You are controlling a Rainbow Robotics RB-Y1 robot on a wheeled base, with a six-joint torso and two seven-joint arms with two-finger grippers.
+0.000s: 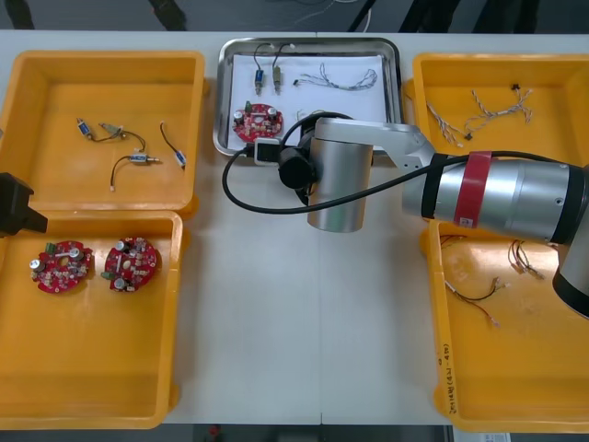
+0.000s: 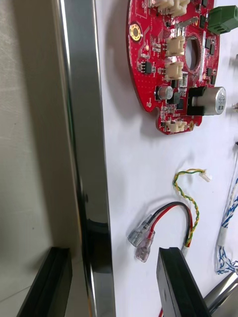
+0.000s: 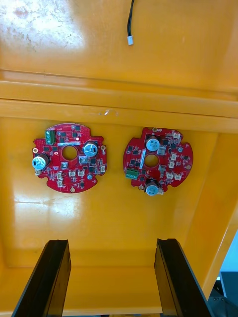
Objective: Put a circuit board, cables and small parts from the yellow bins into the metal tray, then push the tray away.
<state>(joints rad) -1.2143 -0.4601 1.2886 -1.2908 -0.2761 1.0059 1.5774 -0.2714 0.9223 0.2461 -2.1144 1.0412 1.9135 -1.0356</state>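
Observation:
The metal tray, white inside, stands at the far middle of the table. In it lie a red circuit board, black cables with small metal parts and a twisted blue and white cable. My right arm reaches in from the right to the tray's near edge. My right gripper is open and straddles the tray's rim, with one finger on the table side and the other inside. Beyond the inner finger lie a red and yellow cable and the circuit board.
My left gripper is parked at the left edge, open over two circuit boards in the near left yellow bin. The far left bin holds black cables. The right bins hold cables.

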